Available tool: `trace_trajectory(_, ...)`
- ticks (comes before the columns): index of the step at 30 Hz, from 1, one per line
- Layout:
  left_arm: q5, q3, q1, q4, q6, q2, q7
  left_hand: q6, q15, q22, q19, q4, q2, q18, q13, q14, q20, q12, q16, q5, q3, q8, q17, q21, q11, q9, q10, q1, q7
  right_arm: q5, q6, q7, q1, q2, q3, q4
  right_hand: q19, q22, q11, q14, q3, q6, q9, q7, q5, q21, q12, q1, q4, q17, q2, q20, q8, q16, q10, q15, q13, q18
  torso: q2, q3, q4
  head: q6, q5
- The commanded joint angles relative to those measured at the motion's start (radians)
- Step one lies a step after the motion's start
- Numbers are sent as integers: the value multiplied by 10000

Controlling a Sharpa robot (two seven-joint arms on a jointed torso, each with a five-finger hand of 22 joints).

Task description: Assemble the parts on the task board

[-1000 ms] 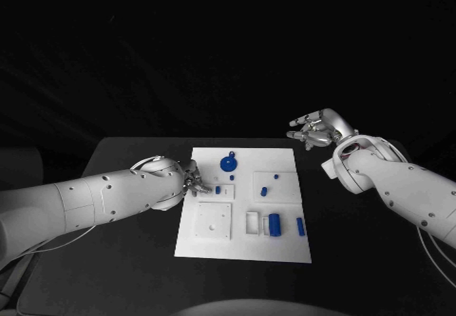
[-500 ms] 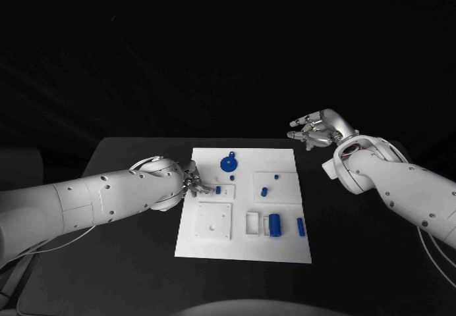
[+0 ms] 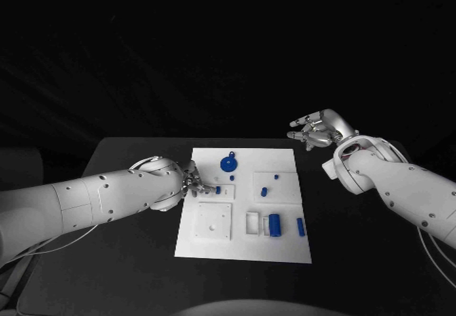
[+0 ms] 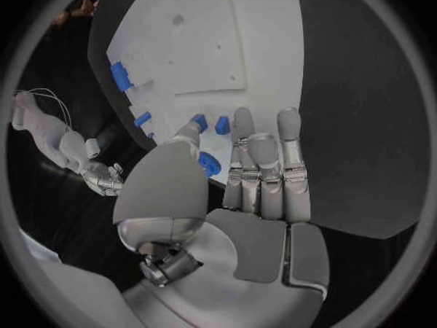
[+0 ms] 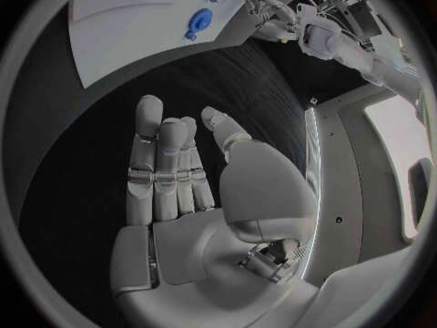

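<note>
The white task board (image 3: 242,247) lies in the middle of the black table. On it are a round blue disc (image 3: 229,162), several small blue pegs such as the one at the left (image 3: 217,189), a blue cylinder (image 3: 275,224) and a blue bar (image 3: 300,226). My left hand (image 3: 193,183) hovers at the board's left edge with its fingers straight, next to the left peg. A small blue part (image 4: 207,164) shows between its thumb and fingers (image 4: 262,168), and nothing is gripped. My right hand (image 3: 318,130) is raised beyond the board's far right corner, fingers partly curled and empty (image 5: 173,168).
A raised white square plate (image 3: 215,220) and a small rectangular slot (image 3: 253,224) sit on the near half of the board. Bare black table lies to both sides of the board and in front of it (image 3: 114,263).
</note>
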Motion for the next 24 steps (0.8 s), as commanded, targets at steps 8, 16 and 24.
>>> trace_trajectory(8, 177, 567, 130, 362, -502, -318, 628, -109, 59, 122, -142, -52, 238, -94, 0, -238, 83, 66, -150, 781, 147, 36, -93, -230, 40, 34, -162, 162, 71, -1, 49, 64, -8, -33, 5, -12, 327, -14, -7, 52, -9, -17, -11, 52, 40, 29, -4, 0, -18, 9, -53, 31, -15, -8, 7, 29, -17, 83, -15, 0, 7, 64, -9)
trace_trajectory(16, 1115, 721, 516, 495, -1030, -361, 2502, -1064, 562, -769, -642, -976, 1402, -20, -1332, -1109, 537, -1341, -1864, 1918, 323, -696, -954, -1565, 626, -2227, -1212, 1922, 636, 23, 50, 57, -9, -40, 4, -73, 328, -16, -10, 53, -6, 3, -9, 45, 47, 29, -5, -14, -5, 7, -35, 31, -10, -11, 7, 28, -20, 84, -8, -3, 2, 151, -38)
trace_trajectory(24, -154, 419, 603, 20, -1771, 274, 4769, -510, 756, -1133, -571, -3059, 1656, 273, -2574, -978, 724, -3244, -2955, 706, 640, -1286, -1364, -2112, 914, -5128, -1242, 3928, 992, 126, 53, 108, -8, -14, 4, -115, 312, -81, -9, 16, 117, -102, -11, 73, 27, -35, -536, -2, 0, -46, -74, 36, -13, -84, 145, 36, -702, 76, 4, -5, -1, 255, -33)
